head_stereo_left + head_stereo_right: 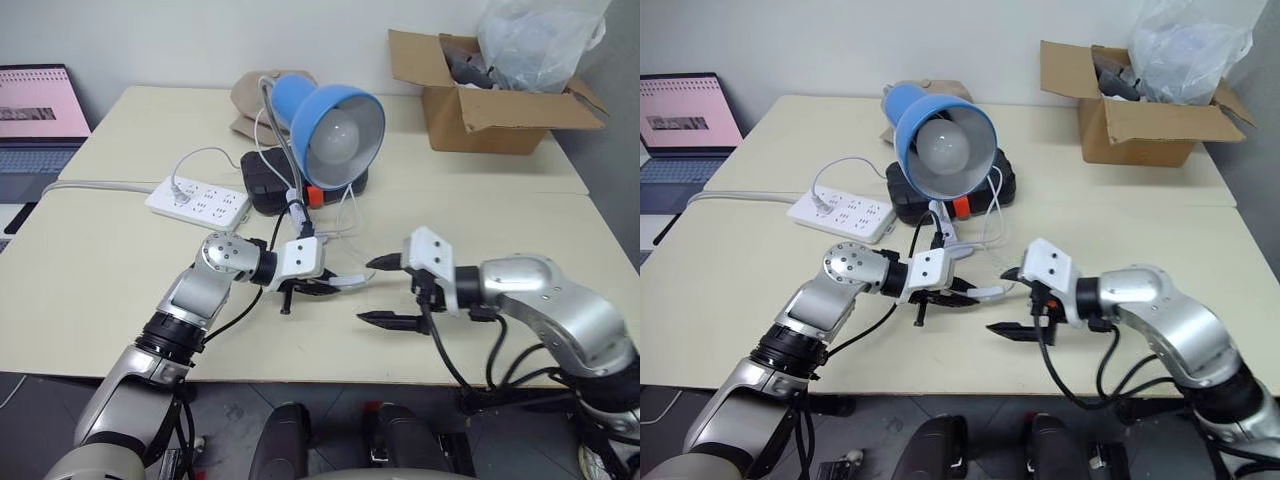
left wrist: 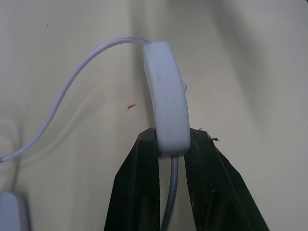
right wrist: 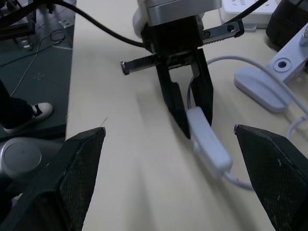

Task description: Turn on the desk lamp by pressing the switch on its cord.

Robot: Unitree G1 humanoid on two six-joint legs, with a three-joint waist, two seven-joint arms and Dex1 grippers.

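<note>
While the left gripper [image 1: 322, 287] clamps the switch [image 1: 347, 282] above bare table [image 1: 100, 300], the right gripper [image 1: 385, 292] gapes just beside.

Silver arms, white wrists, black fingers [image 3: 185, 113], cables

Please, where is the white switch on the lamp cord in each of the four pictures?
Left eye view: the switch sits at center, sticking out of the shut left gripper.
Right eye view: center, before the open right gripper.
Left wrist view: upper middle, between the fingers.
Right wrist view: lower middle.
Shared landmark: the left gripper's black fingers.
</note>
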